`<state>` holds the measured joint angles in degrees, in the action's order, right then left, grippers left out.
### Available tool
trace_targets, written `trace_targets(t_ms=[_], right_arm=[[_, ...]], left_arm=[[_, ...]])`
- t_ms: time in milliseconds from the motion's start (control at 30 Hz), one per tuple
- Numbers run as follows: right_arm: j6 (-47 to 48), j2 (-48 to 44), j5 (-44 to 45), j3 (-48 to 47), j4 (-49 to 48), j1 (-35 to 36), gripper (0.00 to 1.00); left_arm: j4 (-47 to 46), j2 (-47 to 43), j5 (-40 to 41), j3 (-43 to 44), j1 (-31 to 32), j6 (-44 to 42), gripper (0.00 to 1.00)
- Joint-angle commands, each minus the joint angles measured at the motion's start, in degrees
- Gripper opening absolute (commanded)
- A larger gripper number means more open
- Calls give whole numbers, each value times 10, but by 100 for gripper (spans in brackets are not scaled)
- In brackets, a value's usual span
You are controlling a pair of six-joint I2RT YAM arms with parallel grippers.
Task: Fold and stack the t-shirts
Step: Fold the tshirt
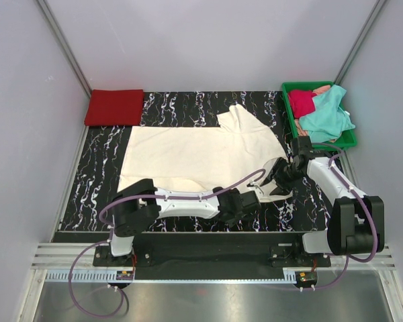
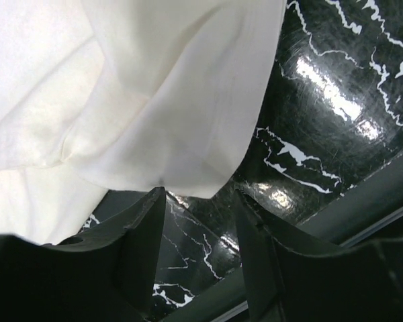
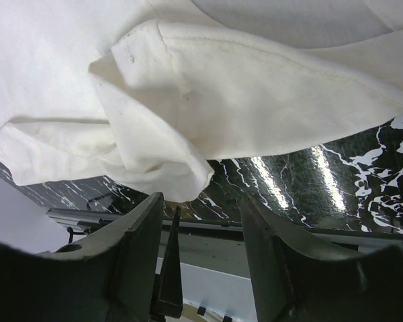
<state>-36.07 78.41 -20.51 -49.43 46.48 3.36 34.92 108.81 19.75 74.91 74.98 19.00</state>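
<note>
The large cream-white t-shirt (image 1: 195, 157) lies spread on the black marbled mat, with its near right sleeve bunched. My left gripper (image 1: 250, 196) is at the shirt's near right hem. In the left wrist view the gripper (image 2: 200, 199) is open and the cloth edge (image 2: 181, 161) hangs just past its fingertips, not held. My right gripper (image 1: 279, 177) is over the bunched sleeve. In the right wrist view it (image 3: 203, 201) is open, with the sleeve fold (image 3: 161, 154) just beyond its tips. A red t-shirt (image 1: 114, 107) lies folded at the far left. The crimson (image 1: 300, 102) and teal (image 1: 326, 115) t-shirts are crumpled in the tray.
The green plastic tray (image 1: 350, 139) stands at the far right, close behind my right arm. The mat's near edge and a metal rail (image 1: 208, 258) run just below both grippers. Grey walls enclose the table.
</note>
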Motion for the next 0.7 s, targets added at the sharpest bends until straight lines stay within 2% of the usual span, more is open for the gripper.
trace_targets(t_ms=[0, 167, 233, 333, 367, 400, 433, 633, 667], right_arm=[[-1, -10, -8, -1, -12, -2, 56], [7, 2, 6, -6, -10, -4, 56], [9, 9, 6, -6, -19, -5, 54], [18, 32, -6, -8, -31, -5, 47], [24, 42, -26, -8, -33, -5, 40], [28, 51, -28, -12, -32, -6, 39], [30, 61, -28, -11, -31, -6, 38], [51, 76, -36, -10, -53, -6, 43], [52, 78, -36, -11, -56, -6, 44]], left_arm=[[-10, 21, 6, 29, 1, -7, 51], [-20, 38, -12, 24, 1, -17, 46], [-22, 44, -21, 23, 1, -15, 40], [-27, 49, -21, 18, 1, -17, 31], [-27, 50, -21, 18, 1, -19, 28], [-28, 50, -21, 18, 1, -20, 25], [-28, 50, -19, 19, 2, -22, 20], [-26, 46, -18, 23, 2, -22, 12], [-26, 46, -16, 23, 1, -23, 5]])
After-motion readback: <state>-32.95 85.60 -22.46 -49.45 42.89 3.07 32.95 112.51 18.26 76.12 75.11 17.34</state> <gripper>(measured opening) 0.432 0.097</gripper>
